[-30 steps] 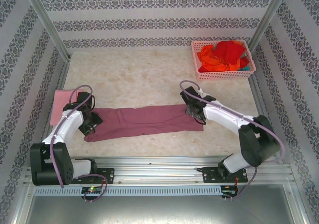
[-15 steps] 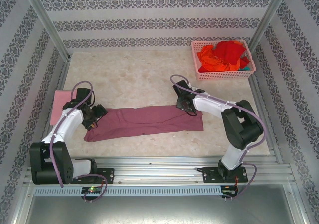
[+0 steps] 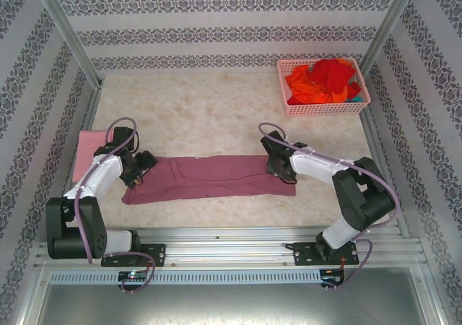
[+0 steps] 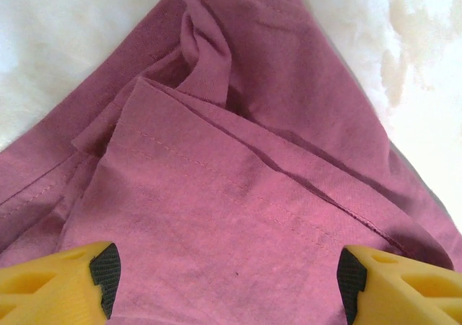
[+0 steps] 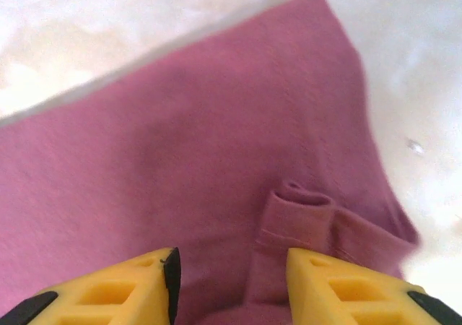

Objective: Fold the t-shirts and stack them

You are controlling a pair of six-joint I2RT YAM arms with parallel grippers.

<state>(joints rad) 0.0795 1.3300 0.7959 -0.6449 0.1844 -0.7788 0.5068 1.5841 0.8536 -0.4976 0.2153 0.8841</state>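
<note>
A dusty maroon t-shirt lies folded into a long strip across the front of the table. My left gripper hovers low over its left end. In the left wrist view it stands wide open above the layered maroon cloth. My right gripper is at the strip's right end. Its yellow fingers stand apart, either side of a small raised fold of the maroon cloth, without pinching it. A light pink t-shirt lies folded at the far left. Red and orange t-shirts are heaped in the basket.
A pink lattice basket sits at the back right corner. Patterned walls and metal posts enclose the table on three sides. A metal rail with both arm bases runs along the near edge. Bare marbled tabletop stretches behind the shirt.
My right gripper swung a little back and left, then returned to the strip's right end. My left gripper shifted slightly back along the left end. The shirt has barely moved.
</note>
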